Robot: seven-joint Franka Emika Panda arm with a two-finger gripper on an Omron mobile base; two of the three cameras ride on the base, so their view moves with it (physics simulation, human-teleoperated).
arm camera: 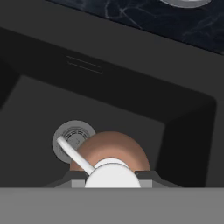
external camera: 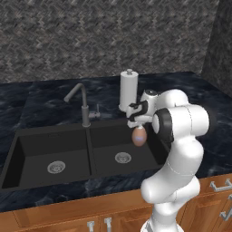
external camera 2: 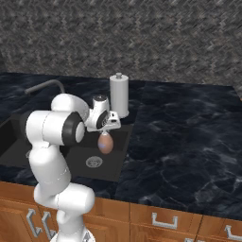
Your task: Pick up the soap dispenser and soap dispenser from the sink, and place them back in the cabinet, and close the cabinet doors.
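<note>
simulated kitchen, read left to right in the left base view: black rectangular double-basin sink (external camera: 27, 149) sunk in a dark marbled counter (external camera: 41, 93), left basin with a round steel drain; grey gooseneck faucet (external camera: 81, 102) behind the divider; right basin with a round steel drain (external camera: 123, 157); tall white paper-towel roll (external camera: 128, 90) standing on the counter behind. above the right basin, white arm's two-finger gripper (external camera: 138, 125) pointing down, fingers narrowed and clamped on the white pump of a peach-orange egg-shaped soap dispenser (external camera: 139, 137), hanging clear of the basin floor. same bottle (external camera 2: 105, 143) in the right base view, lifted above the drain. from the hand view, white pump and peach body (arm camera: 111, 153) just beneath the fingers, drain far below. step in hand, by judgement: carrying the last dispenser out of the sink. next move likely calls for raising it over the rim and swinging towards the cabinet, grip kept steady. black dispenser's whereabouts cannot be told.
</note>
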